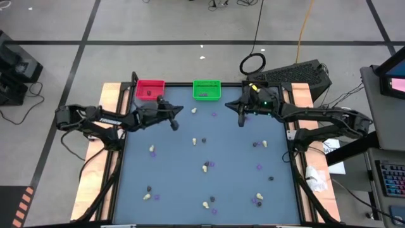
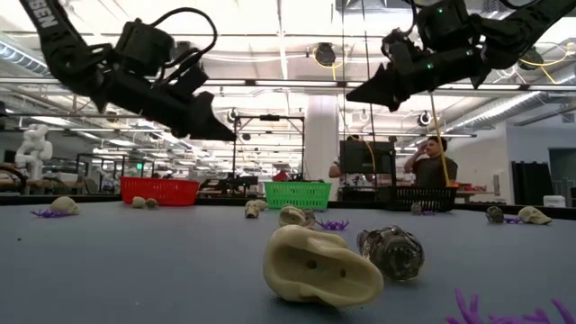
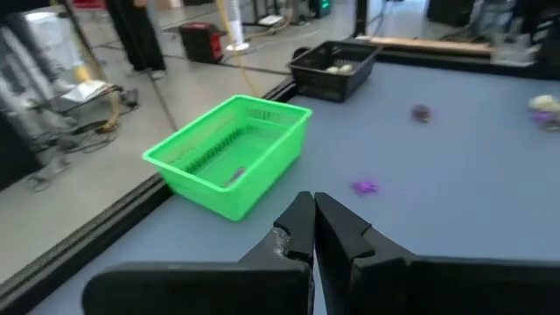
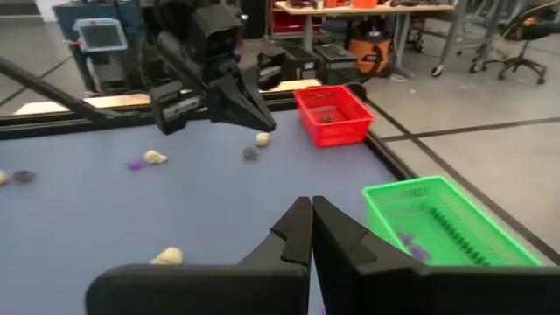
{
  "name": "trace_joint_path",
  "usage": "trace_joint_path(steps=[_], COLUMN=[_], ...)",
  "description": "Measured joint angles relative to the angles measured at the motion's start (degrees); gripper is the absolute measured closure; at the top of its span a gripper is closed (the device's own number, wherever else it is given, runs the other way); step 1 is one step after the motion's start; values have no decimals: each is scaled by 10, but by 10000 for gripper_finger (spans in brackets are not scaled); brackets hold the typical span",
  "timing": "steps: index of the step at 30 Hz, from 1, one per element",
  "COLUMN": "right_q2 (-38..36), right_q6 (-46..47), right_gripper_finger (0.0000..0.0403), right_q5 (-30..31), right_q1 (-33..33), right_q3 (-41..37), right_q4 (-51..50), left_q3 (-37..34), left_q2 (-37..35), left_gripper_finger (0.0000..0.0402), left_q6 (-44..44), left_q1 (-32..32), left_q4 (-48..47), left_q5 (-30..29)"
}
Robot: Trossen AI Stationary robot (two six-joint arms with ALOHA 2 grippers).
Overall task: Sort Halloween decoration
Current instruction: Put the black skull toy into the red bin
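Both tools are closed and hold nothing; the left tool hovers nearest the cream lump, which lies just below the green bin.

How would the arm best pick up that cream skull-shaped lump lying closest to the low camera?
Probably from straight above, pinching the cream lump across its narrower width. It lies on its side on the table, long and rounded, with a dark lump close beside it, so a fingertip must slip between them.
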Motion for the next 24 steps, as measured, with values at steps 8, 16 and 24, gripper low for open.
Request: trace_joint_path(steps=[8, 16, 24], right_q2=[0, 0, 0], right_q6=[11, 29, 66], right_gripper_finger=[403, 403, 403], right_q5=[45, 75, 74], right_q1=[44, 72, 99], right_q3=[6, 6, 6], right_q4=[-45, -67, -85], left_q3=[-41, -51, -51], left_q2=[0, 0, 0], left_gripper_finger=[395, 395, 395], left_q6=[-6, -5, 9], left_q1=[0, 0, 0], left_q4=[60, 66, 59], left_q5=[37, 65, 68])
